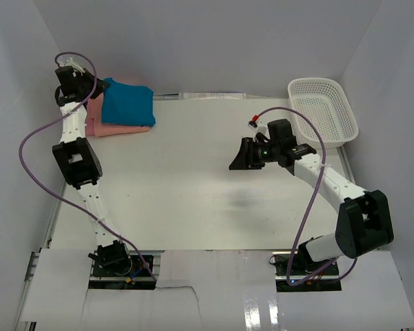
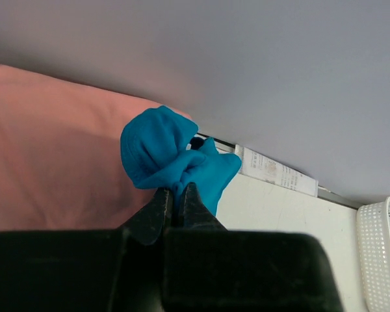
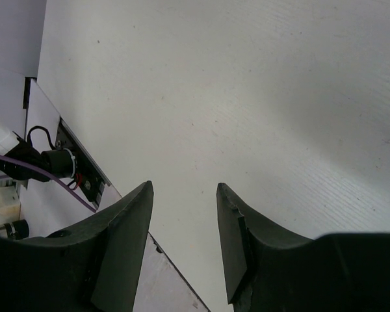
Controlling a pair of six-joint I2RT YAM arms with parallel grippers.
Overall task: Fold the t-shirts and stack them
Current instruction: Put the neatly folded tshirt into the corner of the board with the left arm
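At about 10 o'clock on the white table [image 1: 193,200], in the far-left corner, the teal-blue t-shirt [image 1: 129,103] hangs from the left gripper over the folded pink and salmon t-shirts [image 1: 96,124], whose edges show at its 6 and 9 o'clock sides. The left arm reaches out to that corner, and the left gripper [image 2: 177,195] has its fingers pressed together on a bunched fold of the teal cloth at the shirt's 9 o'clock edge. In the left wrist view the pinched blue wad stands above the salmon cloth. Just right of the table's centre, the right gripper [image 1: 236,160] hangs over bare tabletop with its fingers [image 3: 133,221] spread and nothing between them. At 2 o'clock sits the white plastic mesh basket [image 1: 316,81], well apart from the shirts.
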